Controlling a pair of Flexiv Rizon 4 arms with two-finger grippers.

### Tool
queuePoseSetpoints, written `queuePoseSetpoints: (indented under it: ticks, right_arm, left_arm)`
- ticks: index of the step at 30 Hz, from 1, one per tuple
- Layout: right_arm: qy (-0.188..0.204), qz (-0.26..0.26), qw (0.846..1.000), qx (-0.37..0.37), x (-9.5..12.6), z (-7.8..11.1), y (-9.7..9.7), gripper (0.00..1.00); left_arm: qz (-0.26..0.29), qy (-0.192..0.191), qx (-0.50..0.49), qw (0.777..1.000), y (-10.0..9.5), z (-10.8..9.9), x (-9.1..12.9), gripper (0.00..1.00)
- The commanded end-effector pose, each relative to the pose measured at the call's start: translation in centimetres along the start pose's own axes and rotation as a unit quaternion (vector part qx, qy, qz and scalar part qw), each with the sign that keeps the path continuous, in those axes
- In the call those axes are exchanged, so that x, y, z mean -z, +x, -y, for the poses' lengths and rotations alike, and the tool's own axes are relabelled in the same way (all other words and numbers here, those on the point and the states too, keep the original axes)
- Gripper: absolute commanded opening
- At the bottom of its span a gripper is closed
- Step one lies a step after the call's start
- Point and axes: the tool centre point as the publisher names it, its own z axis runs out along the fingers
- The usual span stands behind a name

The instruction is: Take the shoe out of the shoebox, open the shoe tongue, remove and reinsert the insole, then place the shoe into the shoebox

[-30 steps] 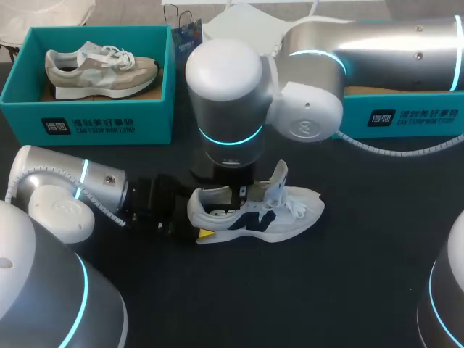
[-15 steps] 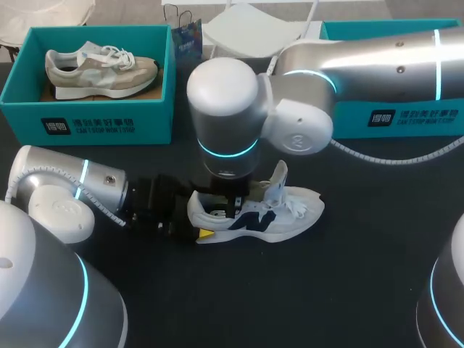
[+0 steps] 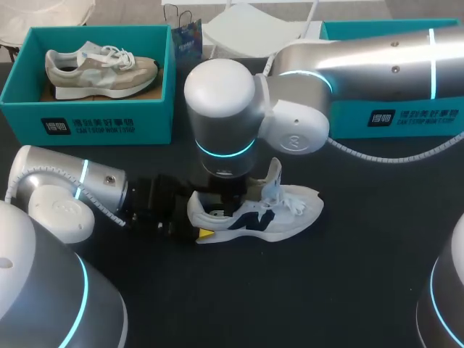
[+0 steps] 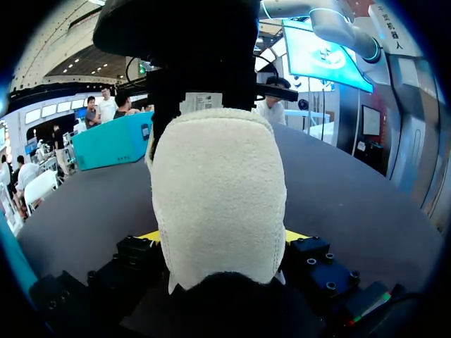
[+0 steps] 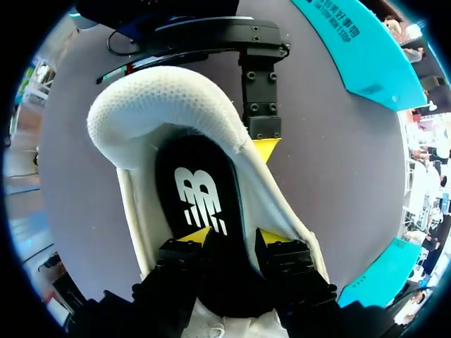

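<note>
Left gripper (image 4: 222,238) clamps shoe (image 3: 255,219) heel (both sides); right gripper (image 5: 234,239) spread over insole (image 5: 201,190)

You have a dark table (image 3: 348,283) carrying three things. The white shoe (image 3: 293,214) stands on its sole near the middle. Along the far side sit a teal left shoebox (image 3: 101,125) and a teal right shoebox (image 3: 409,117), well apart.

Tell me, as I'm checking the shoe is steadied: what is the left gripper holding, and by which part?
The white shoe, by its heel: the fingers of the left gripper clamp it from both sides.
</note>
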Motion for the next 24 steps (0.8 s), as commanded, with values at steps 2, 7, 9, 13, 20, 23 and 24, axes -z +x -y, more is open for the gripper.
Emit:
queuePoseSetpoints:
  ticks: [2, 7, 9, 13, 20, 23, 24]
  right_arm:
    - [0.0, -0.016, 1.0, 0.004, -2.3, -1.1, 0.1, 0.39]
    - [0.013, -0.038, 0.999, 0.014, -3.3, -0.9, 1.4, 0.21]
    - [0.016, -0.044, 0.999, 0.012, -3.5, -0.7, 2.2, 0.0]
    - [0.02, -0.053, 0.998, 0.008, -3.6, -0.4, 3.2, 0.0]
    - [0.026, -0.047, 0.999, -0.004, -1.9, 0.7, 3.5, 0.0]
    - [0.016, -0.048, 0.999, -0.013, -0.2, 1.4, 3.0, 0.0]
    - [0.016, -0.049, 0.999, -0.012, 0.2, 1.5, 2.8, 0.0]
  left_arm:
    - [-0.001, -0.001, -0.001, 1.0, 0.2, -0.2, -0.3, 0.0]
    - [-0.001, -0.001, -0.001, 1.0, 0.2, -0.2, -0.3, 0.0]
    - [-0.001, -0.001, -0.001, 1.0, 0.2, -0.2, -0.3, 0.0]
    - [-0.001, -0.001, -0.001, 1.0, 0.2, -0.2, -0.3, 0.0]
    - [-0.001, -0.001, -0.001, 1.0, 0.2, -0.2, -0.3, 0.0]
    - [-0.001, -0.001, -0.001, 1.0, 0.2, -0.2, -0.3, 0.0]
    - [-0.001, -0.001, -0.001, 1.0, 0.2, -0.2, -0.3, 0.0]
